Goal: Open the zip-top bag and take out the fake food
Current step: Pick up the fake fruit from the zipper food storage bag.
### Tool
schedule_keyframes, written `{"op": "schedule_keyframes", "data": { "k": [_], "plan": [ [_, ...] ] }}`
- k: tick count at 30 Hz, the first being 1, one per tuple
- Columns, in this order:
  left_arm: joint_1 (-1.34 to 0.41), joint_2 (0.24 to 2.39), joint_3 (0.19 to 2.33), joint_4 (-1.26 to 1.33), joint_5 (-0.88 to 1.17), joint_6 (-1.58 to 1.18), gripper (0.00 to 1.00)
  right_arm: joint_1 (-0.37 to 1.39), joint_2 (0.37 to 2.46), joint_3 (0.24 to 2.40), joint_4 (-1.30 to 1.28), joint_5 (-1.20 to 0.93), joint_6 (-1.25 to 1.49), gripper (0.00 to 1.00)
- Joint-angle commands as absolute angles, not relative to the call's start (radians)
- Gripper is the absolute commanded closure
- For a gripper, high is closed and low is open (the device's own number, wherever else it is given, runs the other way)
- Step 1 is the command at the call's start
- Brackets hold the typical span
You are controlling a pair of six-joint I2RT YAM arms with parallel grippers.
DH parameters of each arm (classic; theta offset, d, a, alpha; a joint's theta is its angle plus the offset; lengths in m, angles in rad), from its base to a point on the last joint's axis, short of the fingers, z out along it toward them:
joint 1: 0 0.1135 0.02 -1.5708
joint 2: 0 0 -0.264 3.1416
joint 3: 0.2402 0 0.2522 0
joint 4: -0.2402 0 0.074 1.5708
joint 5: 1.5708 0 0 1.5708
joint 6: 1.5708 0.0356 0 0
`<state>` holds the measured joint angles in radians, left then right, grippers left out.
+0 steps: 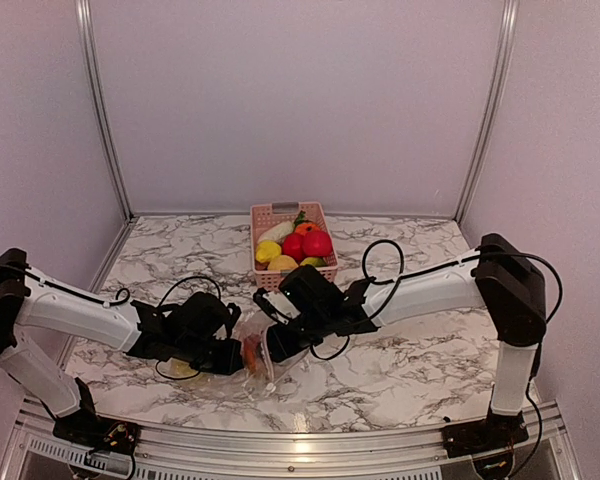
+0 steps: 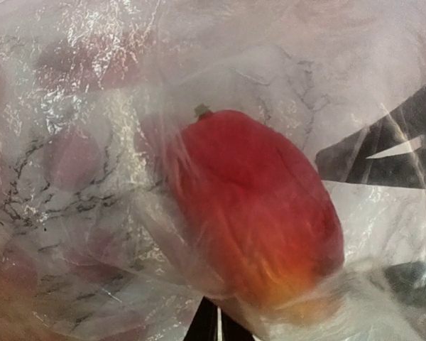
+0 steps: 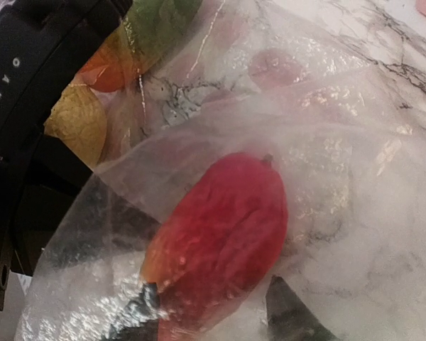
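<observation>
Looking down on a marbled desk [image 1: 400, 370]. Holds, at the back, a pink basket [image 1: 263, 215] heaped with fake food [image 1: 305, 245]: red, yellow, orange, one white radish. Carries, nearer the front and short of the basket, the bag [image 1: 255, 350], clear and crinkled, lying on the marble with more pieces inside. Meeting over it, from opposite sides, the left pincer [image 1: 230, 355] and right pincer [image 1: 265, 345]. Left pincer [image 2: 214, 327] pressed together, pinching a gathered fold of bag [image 2: 92, 177]. Right pincer [image 3: 213, 305] with fingers [image 3: 287, 312] apart, one on each side of a red fruit [image 3: 220, 227] at its lower end, blurred by plastic; cannot tell whether clamped on it or merely around it. Showing through the plastic beside the left pincer's body, a yellow piece [image 3: 78, 121] and an orange-and-green piece [image 3: 138, 35].
</observation>
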<state>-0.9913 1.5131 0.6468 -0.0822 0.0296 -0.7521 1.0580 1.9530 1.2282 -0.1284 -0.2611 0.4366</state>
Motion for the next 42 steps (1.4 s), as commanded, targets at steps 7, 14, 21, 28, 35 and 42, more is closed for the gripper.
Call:
{"op": "schedule_keyframes", "data": {
  "k": [7, 14, 21, 28, 35, 42],
  "plan": [
    [-0.985, 1.569, 0.657, -0.084, 0.045, -0.747, 0.96, 1.071, 1.982, 1.272, -0.131, -0.253, 0.435, 0.46],
    [-0.985, 1.576, 0.679, -0.091, 0.051, -0.740, 0.96, 1.071, 1.991, 1.277, -0.128, -0.243, 0.439, 0.44],
    [-0.989, 1.586, 0.691, -0.076, 0.062, -0.738, 0.96, 1.075, 2.005, 1.300, -0.154, -0.210, 0.438, 0.43],
    [-0.994, 1.592, 0.704, -0.064, 0.074, -0.732, 0.96, 1.084, 2.035, 1.334, -0.177, -0.181, 0.442, 0.42],
    [-0.996, 1.588, 0.707, -0.059, 0.075, -0.730, 0.96, 1.085, 2.052, 1.348, -0.188, -0.156, 0.456, 0.43],
    [-0.996, 1.582, 0.706, -0.054, 0.077, -0.734, 0.96, 1.085, 2.058, 1.341, -0.192, -0.133, 0.472, 0.45]
  ]
}}
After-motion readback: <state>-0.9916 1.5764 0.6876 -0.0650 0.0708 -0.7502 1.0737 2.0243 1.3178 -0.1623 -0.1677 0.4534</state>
